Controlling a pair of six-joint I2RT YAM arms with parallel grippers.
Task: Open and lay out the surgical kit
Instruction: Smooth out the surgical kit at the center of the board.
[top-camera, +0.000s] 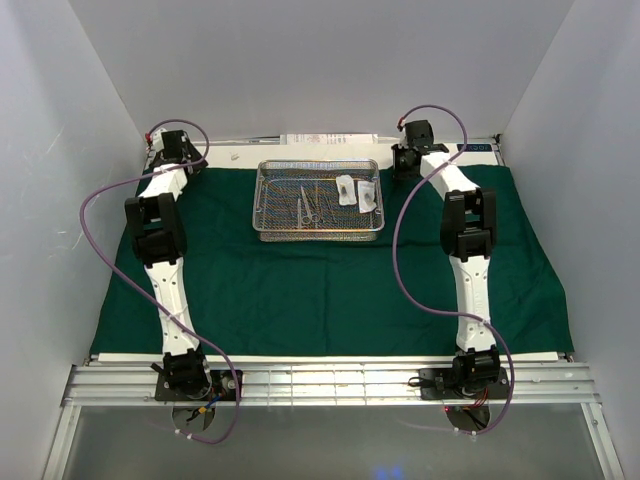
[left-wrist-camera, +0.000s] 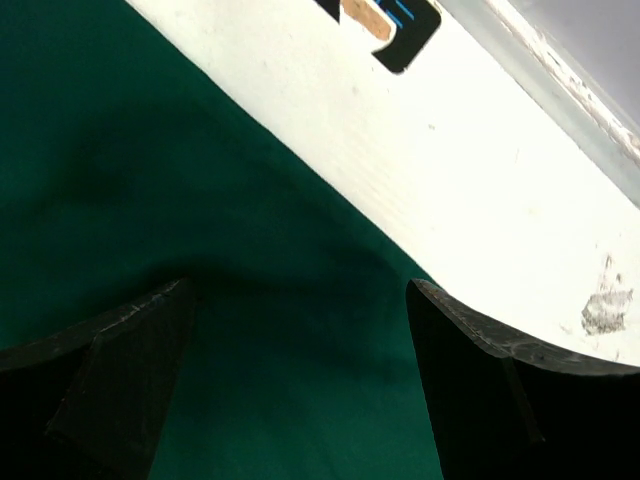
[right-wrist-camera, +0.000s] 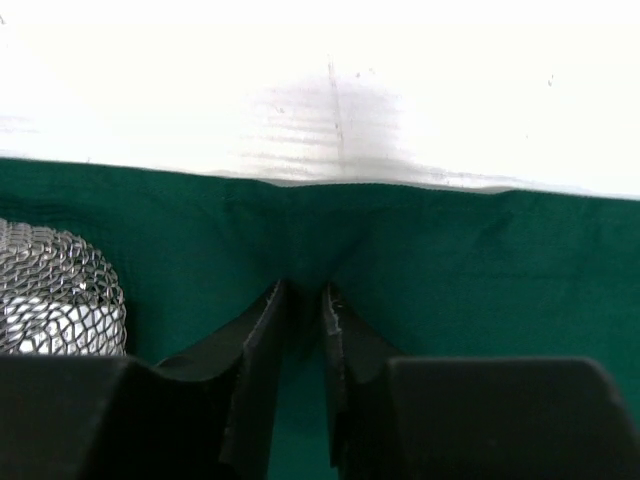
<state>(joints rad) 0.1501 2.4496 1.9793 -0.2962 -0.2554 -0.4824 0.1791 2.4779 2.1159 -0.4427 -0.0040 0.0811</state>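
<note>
Plainly, the coming move turned on the far hem of the dark green drape (top-camera: 320, 290), which ran left to right along the back of the counter (right-wrist-camera: 320, 90). The right gripper (right-wrist-camera: 303, 295) sat right on that hem, its jaws drawn almost together with a puckered ridge of cloth rising between them. It appeared to be pinching the drape, though the wrist view was too soft at the fingertips to show how much cloth was caught. The hem lay crosswise to those jaws, with bare white counter just beyond it. The left gripper (left-wrist-camera: 300, 310) hovered over the drape's far left corner, jaws wide apart and nothing between them, the hem slanting across its view.

Between the two arms the wire-mesh tray (top-camera: 262, 205) stood on the drape toward the back, its long side parallel to the hem. It was nearer the right gripper, with one rounded mesh corner showing just left of that gripper's fingers. Inside it, slim metal instruments (top-camera: 308, 203) lay roughly front to back, with two small clear packets (top-camera: 346, 189) beside them on the right.

The drape was matte, soft cloth, spread flat apart from faint creases. The tray was a rigid, shiny open lattice, the instruments were thin and polished, and the packets were glossy and flat.
</note>
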